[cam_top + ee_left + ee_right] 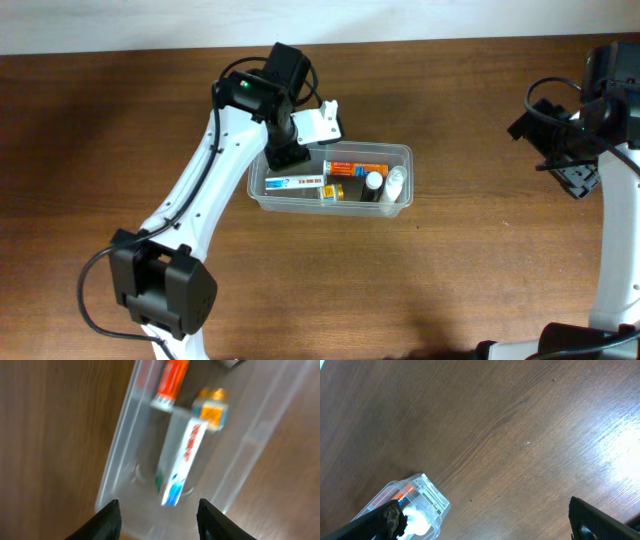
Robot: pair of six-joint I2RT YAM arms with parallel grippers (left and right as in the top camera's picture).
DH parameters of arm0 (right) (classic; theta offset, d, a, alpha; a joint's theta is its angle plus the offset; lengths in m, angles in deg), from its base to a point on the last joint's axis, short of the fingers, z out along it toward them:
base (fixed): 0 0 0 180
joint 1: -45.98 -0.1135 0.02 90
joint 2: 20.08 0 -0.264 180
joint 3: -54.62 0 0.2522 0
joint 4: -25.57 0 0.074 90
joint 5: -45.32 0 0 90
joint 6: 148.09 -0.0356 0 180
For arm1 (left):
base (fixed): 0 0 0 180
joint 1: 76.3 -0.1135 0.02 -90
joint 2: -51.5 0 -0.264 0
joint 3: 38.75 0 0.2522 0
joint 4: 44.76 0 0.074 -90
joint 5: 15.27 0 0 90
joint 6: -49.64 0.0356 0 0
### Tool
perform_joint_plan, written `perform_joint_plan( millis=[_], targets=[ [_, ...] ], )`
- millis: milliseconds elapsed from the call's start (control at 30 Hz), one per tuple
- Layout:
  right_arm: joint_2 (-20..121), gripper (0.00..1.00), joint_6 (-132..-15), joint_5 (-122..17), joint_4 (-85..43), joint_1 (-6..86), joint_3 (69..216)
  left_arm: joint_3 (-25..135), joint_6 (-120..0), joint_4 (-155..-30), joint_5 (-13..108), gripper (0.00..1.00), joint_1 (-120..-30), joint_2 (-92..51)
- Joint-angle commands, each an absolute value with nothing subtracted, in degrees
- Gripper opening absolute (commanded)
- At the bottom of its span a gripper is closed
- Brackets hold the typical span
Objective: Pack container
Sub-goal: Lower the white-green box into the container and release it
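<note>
The clear plastic container sits mid-table and holds a white and blue box, an orange tube, a small jar with a yellow lid and small bottles. My left gripper hovers over the container's left end, open and empty. In the left wrist view its fingers frame the container, with the white and blue box and orange tube inside. My right gripper is at the far right, open and empty; its wrist view shows the container at lower left.
The brown wooden table carries nothing else in view. A pale wall runs along the table's far edge. The left arm's base stands at the front left, the right arm's base at the front right.
</note>
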State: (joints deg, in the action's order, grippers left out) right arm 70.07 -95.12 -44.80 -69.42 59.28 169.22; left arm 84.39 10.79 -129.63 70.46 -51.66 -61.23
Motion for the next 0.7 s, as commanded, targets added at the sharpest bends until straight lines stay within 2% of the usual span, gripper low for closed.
perform_joint_plan(
  millis=[0, 467, 567, 667],
  targets=[
    [69.3, 0.98, -94.9, -44.7, -69.5, 59.5, 170.1, 81.4, 9.7, -130.0, 61.6, 0.48, -51.2, -62.8],
    [69.3, 0.99, -94.9, -44.7, -69.5, 59.5, 170.1, 73.2, 8.5, -119.9, 61.1, 0.47, -50.9, -72.4],
    [69.3, 0.99, -94.9, -44.7, -69.5, 59.5, 170.1, 73.2, 5.7, -118.7, 65.3, 0.39, -51.8, -73.5],
    [69.3, 0.99, -94.9, -44.7, -69.5, 59.5, 170.1, 73.7, 3.8, -118.8, 69.2, 0.38, -52.4, -73.4]
  ],
)
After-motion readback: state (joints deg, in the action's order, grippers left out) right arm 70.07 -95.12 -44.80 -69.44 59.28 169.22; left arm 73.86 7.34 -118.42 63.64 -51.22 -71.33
